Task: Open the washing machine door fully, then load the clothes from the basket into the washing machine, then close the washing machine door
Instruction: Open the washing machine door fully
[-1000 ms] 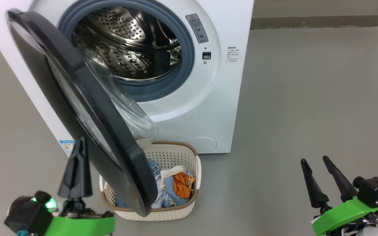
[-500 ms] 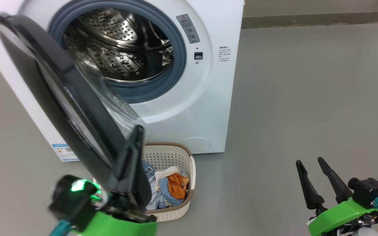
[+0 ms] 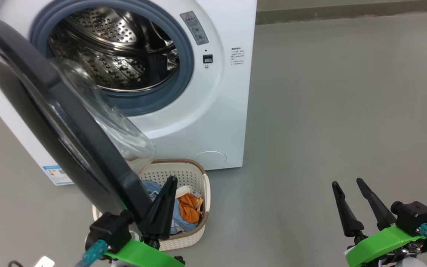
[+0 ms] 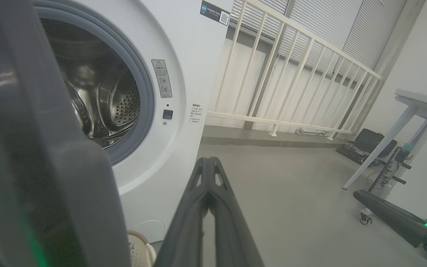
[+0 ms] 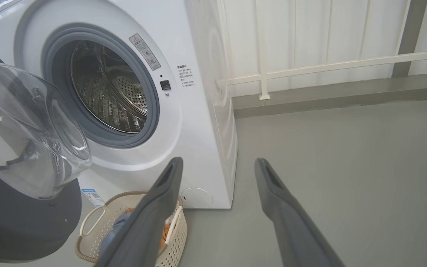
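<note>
Washing machine door point(image 3: 95, 155) half open: push its inner face toward frame left with your left fingers point(image 3: 161, 211), pinched together, empty; right fingers point(image 3: 342, 207) spread wide, empty.

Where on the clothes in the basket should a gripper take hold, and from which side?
Pinch the raised orange-and-white bunch of the clothes, coming down from above on the robot's right. The washing machine door hangs over the left part of the basket, so its right half is the uncovered one. The open right gripper stands on that free side.
</note>
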Motion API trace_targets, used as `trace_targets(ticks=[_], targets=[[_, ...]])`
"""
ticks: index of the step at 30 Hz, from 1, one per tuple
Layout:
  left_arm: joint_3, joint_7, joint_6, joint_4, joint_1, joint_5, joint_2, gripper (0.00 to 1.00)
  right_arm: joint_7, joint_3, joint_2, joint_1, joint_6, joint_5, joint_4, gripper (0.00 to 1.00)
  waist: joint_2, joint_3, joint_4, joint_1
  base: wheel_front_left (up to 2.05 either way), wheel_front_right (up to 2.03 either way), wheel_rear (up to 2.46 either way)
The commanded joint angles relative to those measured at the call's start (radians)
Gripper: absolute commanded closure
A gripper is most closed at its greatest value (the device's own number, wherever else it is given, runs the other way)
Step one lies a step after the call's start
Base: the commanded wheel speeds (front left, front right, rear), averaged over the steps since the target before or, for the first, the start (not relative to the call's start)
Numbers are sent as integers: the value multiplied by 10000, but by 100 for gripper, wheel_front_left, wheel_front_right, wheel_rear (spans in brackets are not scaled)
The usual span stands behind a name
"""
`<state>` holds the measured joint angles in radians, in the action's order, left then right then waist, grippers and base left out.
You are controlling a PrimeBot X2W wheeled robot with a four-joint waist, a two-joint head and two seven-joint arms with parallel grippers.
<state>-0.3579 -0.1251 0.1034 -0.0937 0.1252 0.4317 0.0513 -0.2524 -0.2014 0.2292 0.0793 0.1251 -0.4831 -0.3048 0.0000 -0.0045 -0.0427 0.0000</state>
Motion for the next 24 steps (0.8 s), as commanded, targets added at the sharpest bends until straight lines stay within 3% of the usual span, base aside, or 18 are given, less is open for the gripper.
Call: trace_targets(ticks=[1,14,24], targets=[[307,-134,-51,-45,462,103,14,100,-93,-200,111,402,56,14,188,0,0,71,-80,0,0,0,0],[736,-692,-417,-1431,890,539,5,100,-93,-246,89,413,56,-1,105,0,0,171,-102,0,0,0,0],[970,-816,-507,-1583,682,696,228,100,-93,-286,83,373,56,-72,21,0,0,95,705,0,0,0,0]])
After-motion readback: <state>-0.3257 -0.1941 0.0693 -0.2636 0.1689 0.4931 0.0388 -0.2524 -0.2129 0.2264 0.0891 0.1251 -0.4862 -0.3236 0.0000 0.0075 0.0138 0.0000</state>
